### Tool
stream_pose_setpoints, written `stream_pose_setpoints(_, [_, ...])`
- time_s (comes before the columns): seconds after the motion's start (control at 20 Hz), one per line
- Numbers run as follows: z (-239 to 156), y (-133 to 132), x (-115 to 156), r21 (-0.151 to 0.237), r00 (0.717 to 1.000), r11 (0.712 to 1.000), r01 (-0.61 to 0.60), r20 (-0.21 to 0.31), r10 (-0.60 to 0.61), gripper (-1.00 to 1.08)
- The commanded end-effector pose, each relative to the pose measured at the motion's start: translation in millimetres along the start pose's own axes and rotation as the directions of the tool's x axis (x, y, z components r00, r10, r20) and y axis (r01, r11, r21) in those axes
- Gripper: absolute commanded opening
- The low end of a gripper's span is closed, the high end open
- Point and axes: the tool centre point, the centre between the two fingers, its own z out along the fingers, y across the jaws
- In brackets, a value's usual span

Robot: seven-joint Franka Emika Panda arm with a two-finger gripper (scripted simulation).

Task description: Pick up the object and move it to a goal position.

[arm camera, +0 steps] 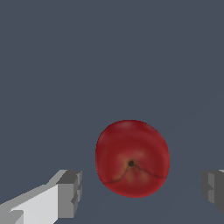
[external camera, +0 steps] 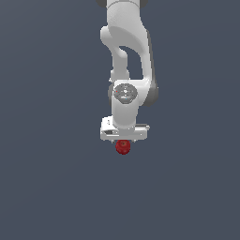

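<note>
The object (external camera: 123,147) is a small dark red, apple-like ball resting on the flat grey floor (external camera: 47,187). In the exterior view the white arm hangs straight down over it, and my gripper (external camera: 123,139) sits just above the ball, leaving its top in view. In the wrist view the object (arm camera: 132,158) fills the lower middle, its dimple facing the camera. My gripper (arm camera: 142,192) is open. One grey fingertip (arm camera: 70,192) stands on one side of the ball and the other fingertip (arm camera: 214,190) on the opposite side, each with a visible gap to it.
The grey floor (arm camera: 109,52) spreads evenly in every direction, with no other object, edge or marker in either view.
</note>
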Motion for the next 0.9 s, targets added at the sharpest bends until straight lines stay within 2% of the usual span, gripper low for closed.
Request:
stream_pose_setpoints(0.0, [0.1,0.1,0.0,0.000,1.000,1.000,0.000,0.000,0.000,1.00])
stream_pose_setpoints(0.25, [10.2,-0.1,-0.1,0.000,1.000,1.000,0.000,0.000,0.000,1.00])
stream_pose_setpoints(0.6, [44.8,0.1,-0.8,0.000,1.000,1.000,-0.001,-0.001,0.001,1.00])
stream_pose_setpoints(0.85, [51.5,0.0,0.6,0.000,1.000,1.000,-0.001,-0.001,0.001,1.00])
